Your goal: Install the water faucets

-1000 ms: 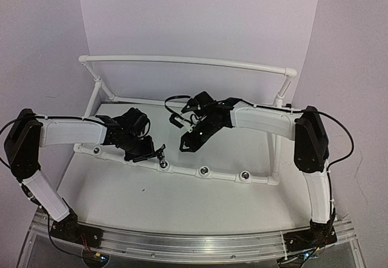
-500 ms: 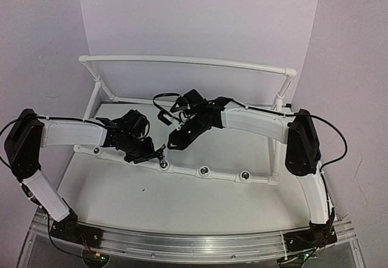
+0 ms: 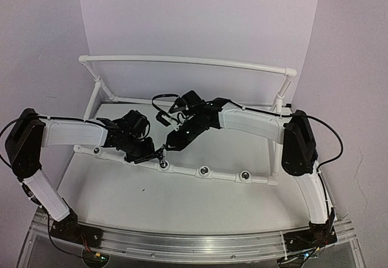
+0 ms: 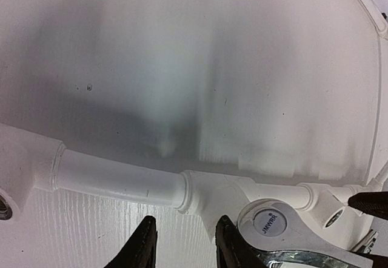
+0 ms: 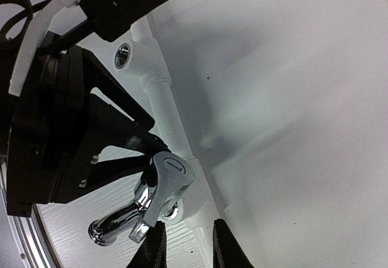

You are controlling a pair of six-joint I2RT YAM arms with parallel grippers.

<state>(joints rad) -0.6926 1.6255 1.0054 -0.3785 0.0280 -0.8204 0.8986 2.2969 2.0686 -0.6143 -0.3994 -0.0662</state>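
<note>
Currently the faucet (image 5: 162, 186) sits on the pipe (image 5: 161, 98) — left gripper (image 4: 185, 247) and right gripper (image 5: 185, 247) crowd it from both sides, jaws parted, gripping nothing; two bare sockets (image 3: 205, 171) lie further right.

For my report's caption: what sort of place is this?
Probably a robot test bench in a lab, not a real bathroom: a plain white backdrop, a free-standing white pipe frame, and arms mounted on an aluminium rail.

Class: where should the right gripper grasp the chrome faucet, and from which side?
Likely the faucet, by its bent spout: it juts clear of the white pipe, giving leverage to turn. Approach opposite the left gripper, which crowds its other side.
</note>
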